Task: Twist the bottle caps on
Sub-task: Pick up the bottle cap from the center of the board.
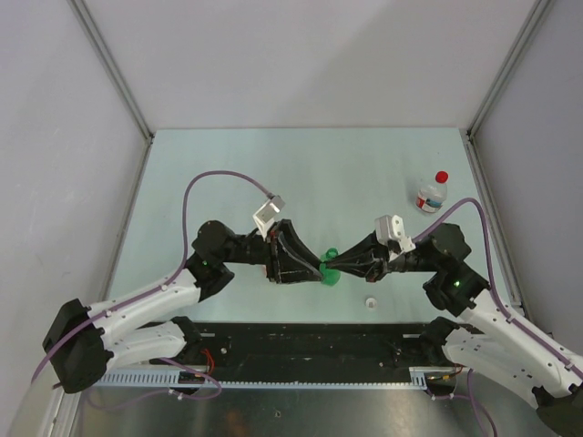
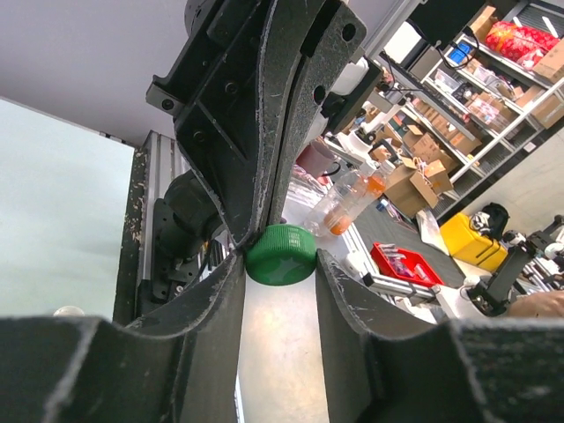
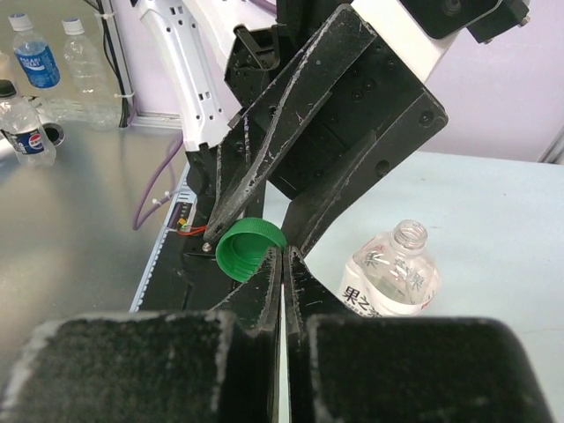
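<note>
Green cap [image 2: 280,256] in left gripper [image 2: 279,262], grip unclear; right gripper [image 3: 283,256] closed; R-wrist, not top, shows uncapped bottle [image 3: 392,278].

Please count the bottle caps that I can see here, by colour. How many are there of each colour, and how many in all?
green cap: 1
red cap: 1
white cap: 3
black cap: 1
Total: 6

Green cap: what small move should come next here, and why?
Probably close the left gripper fully on the green cap. Its fingers flank the cap but do not look tight on it, while the shut right gripper pinches only the cap's rim.
</note>
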